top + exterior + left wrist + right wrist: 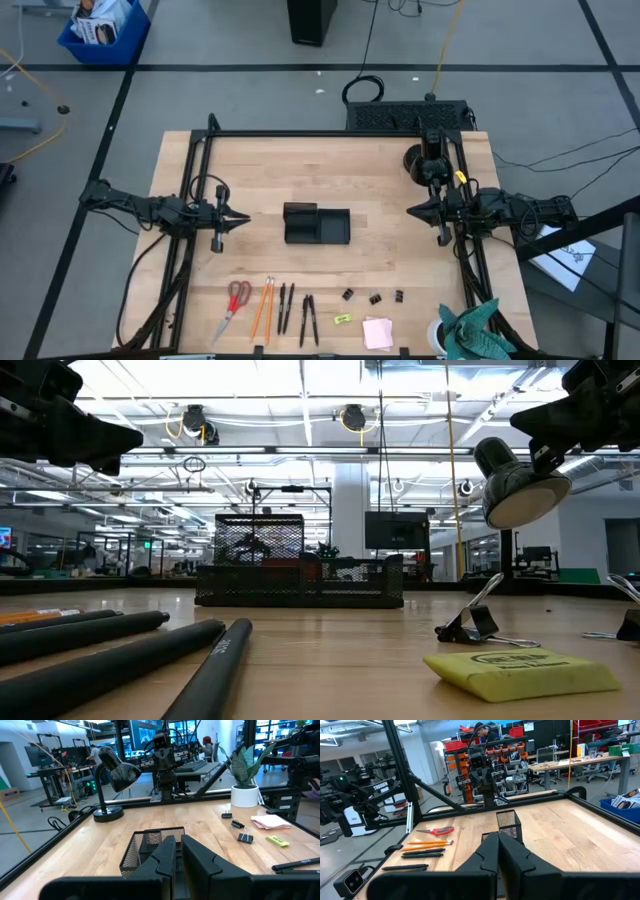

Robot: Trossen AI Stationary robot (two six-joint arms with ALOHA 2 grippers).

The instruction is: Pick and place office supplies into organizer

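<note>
The organizer [316, 224], a small black mesh tray, stands at the table's middle. Along the near edge lie red-handled scissors [234, 305], orange pencils [264, 308], black pens [286, 307], three small black binder clips [373, 297], a tiny yellow piece [343, 319] and a pink sticky-note pad [378, 332]. My left gripper [246, 217] hangs shut above the table to the organizer's left and points at it. My right gripper [410, 211] hangs shut to the organizer's right, also pointing toward it. Neither holds anything.
A black desk lamp [420, 158] stands on its round base at the far right. A green plant in a white pot [245, 780] sits at the near right corner. Black frame rails [195, 180] run along the table's left, right and far sides.
</note>
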